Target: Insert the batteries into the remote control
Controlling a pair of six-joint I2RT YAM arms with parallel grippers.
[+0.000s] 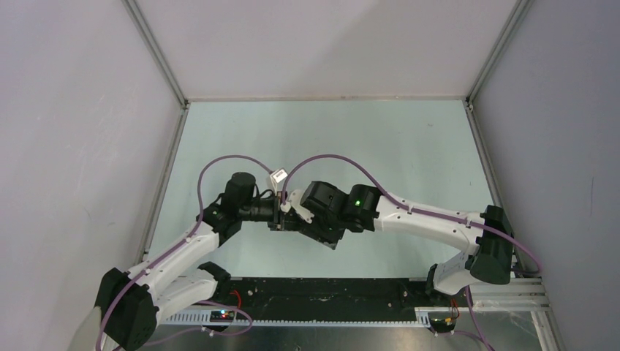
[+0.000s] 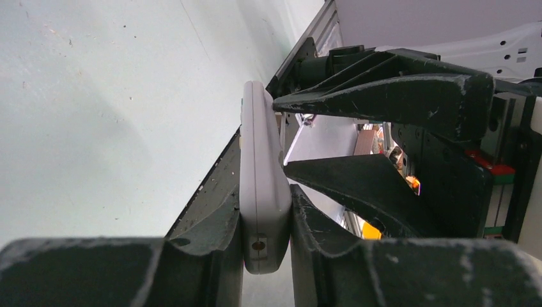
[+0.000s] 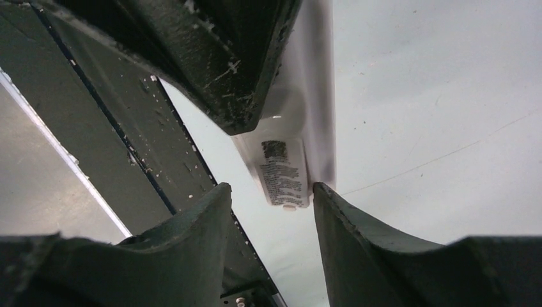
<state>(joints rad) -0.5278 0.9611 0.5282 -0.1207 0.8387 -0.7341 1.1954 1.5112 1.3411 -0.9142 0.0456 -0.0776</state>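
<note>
White remote control [image 2: 261,179] held edge-on over the middle of the pale green table [image 1: 409,146], clamped between the left gripper's [image 2: 265,217] fingers, right gripper [image 3: 270,192] facing it, jaws spread, tips just beside its labelled back

Table under me [image 1: 409,146]: pale mint-green top, matte; fine dark specks and thin scratch lines show in my wrist views.
Walls [image 1: 322,44]: plain white panels at the left, back and right of the table.
Frame posts [image 1: 156,51]: grey metal strips running down to the table's far corners.
Black strip [image 1: 329,289]: dark band across the near edge, flecked pale.
Slotted rail [image 1: 329,322]: white toothed channel just nearer than the black strip.
Small boards [image 1: 221,315]: one near each end of the rail; a red wire at the left one.
</note>
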